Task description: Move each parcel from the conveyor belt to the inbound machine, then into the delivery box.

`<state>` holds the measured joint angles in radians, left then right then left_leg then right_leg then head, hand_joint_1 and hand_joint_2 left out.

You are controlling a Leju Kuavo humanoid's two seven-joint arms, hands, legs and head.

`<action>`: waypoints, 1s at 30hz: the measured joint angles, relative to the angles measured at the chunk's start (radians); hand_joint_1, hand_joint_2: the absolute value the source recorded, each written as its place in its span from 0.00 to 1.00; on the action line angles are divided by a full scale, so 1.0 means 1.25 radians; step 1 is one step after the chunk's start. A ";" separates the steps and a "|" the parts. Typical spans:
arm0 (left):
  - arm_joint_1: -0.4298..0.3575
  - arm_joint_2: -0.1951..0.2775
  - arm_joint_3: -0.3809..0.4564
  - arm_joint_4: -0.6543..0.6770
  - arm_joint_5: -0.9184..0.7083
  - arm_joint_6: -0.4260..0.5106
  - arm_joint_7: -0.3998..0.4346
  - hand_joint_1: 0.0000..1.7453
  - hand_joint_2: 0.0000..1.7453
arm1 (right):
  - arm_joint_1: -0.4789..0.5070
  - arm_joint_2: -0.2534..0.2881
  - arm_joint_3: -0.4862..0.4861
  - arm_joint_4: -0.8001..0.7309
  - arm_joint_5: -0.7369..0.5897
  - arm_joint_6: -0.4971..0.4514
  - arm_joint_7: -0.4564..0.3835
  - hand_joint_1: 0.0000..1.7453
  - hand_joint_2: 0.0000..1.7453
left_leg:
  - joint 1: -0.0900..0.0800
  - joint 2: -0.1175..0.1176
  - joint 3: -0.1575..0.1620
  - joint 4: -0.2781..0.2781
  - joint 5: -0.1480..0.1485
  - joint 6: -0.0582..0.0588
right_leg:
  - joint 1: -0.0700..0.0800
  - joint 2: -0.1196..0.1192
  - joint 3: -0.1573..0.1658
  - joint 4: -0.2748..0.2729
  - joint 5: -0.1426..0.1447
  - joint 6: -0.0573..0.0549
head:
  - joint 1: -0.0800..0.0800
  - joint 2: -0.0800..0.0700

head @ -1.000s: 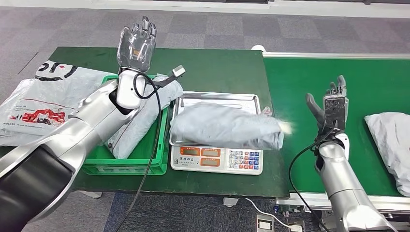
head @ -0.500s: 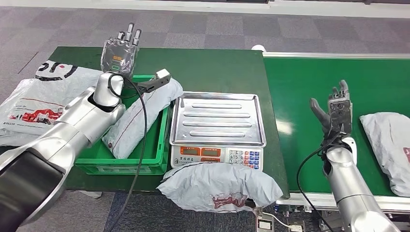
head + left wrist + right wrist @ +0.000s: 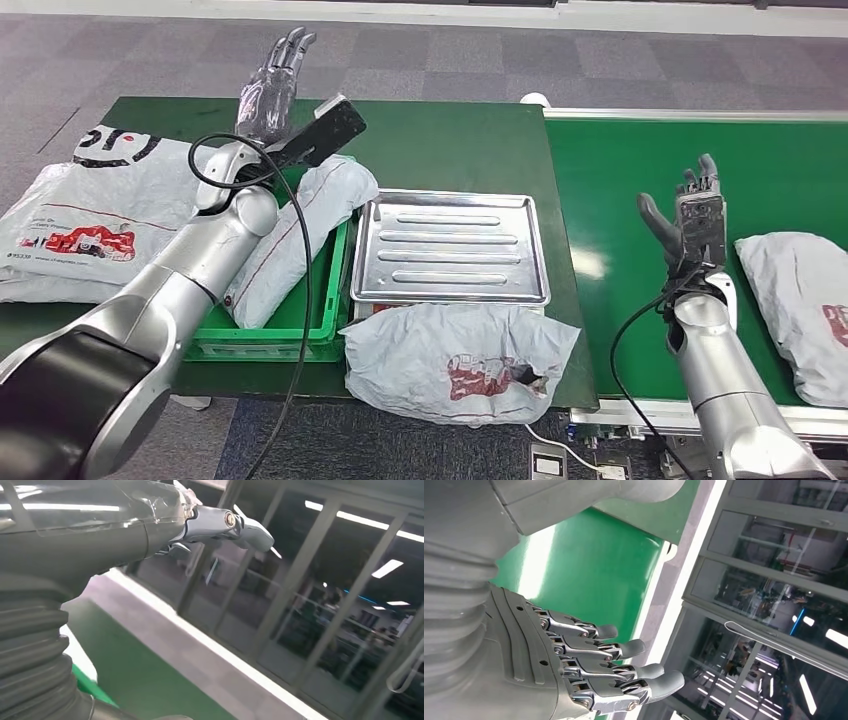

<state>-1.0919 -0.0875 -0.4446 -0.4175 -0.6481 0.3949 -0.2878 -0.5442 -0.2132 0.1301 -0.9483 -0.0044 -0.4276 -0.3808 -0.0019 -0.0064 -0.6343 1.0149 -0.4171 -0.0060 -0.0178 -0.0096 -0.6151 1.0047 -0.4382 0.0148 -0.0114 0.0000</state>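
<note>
I have the left hand (image 3: 268,88) raised above the far side of the dark green table (image 3: 450,140), fingers straight and apart, holding nothing. The right hand (image 3: 692,215) stands upright over the bright green conveyor belt (image 3: 640,170), thumb out to one side and fingers extended and spread, also empty; the right wrist view shows those fingers (image 3: 624,650) fanned out with nothing between them.

The grey plastic mailer parcel with a red print (image 3: 455,362) lies on the near edge of the table, directly in front of the ribbed steel weighing tray (image 3: 450,245) of the inbound machine, hiding its front panel and drooping over the table edge. The tray itself is bare.

A second grey parcel with a red mark (image 3: 800,305) rests on the conveyor belt, just beside my right forearm on its outer side. In the green plastic delivery crate (image 3: 290,340) to the left of the tray, a white-grey parcel (image 3: 300,235) lies slanted, partly behind my left arm. Beyond the crate, a large white plastic bag with red and black printing (image 3: 80,215) is spread over the table's left end.
</note>
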 joint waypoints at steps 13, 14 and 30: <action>0.072 -0.026 0.065 -0.078 0.225 -0.190 -0.131 0.00 1.00 | 0.003 0.002 0.000 -0.001 0.040 0.017 0.029 0.00 1.00 | 0.000 0.000 0.000 0.000 0.000 0.000 | 0.000 0.000 0.000 0.000 0.000 0.000 | 0.000 0.000; 0.083 -0.027 0.072 -0.087 0.264 -0.221 -0.144 0.00 1.00 | 0.004 0.002 0.000 -0.001 0.048 0.021 0.032 0.00 1.00 | 0.000 0.000 0.000 0.000 0.000 0.000 | 0.000 0.000 0.000 0.000 0.000 0.000 | 0.000 0.000; 0.199 -0.040 0.063 -0.152 0.362 -0.333 -0.226 0.00 1.00 | 0.008 0.004 0.024 0.000 0.140 0.002 0.059 0.00 1.00 | 0.000 0.000 0.000 0.000 0.000 0.000 | 0.000 0.000 0.000 0.000 0.000 0.000 | 0.000 0.000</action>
<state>-0.8434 -0.1369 -0.3654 -0.6080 -0.1955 -0.0210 -0.5707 -0.5345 -0.2083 0.1601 -0.9488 0.1708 -0.4256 -0.3065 -0.0021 -0.0061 -0.6344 1.0150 -0.4172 -0.0059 -0.0180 -0.0096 -0.6152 1.0045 -0.4383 0.0149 -0.0114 0.0000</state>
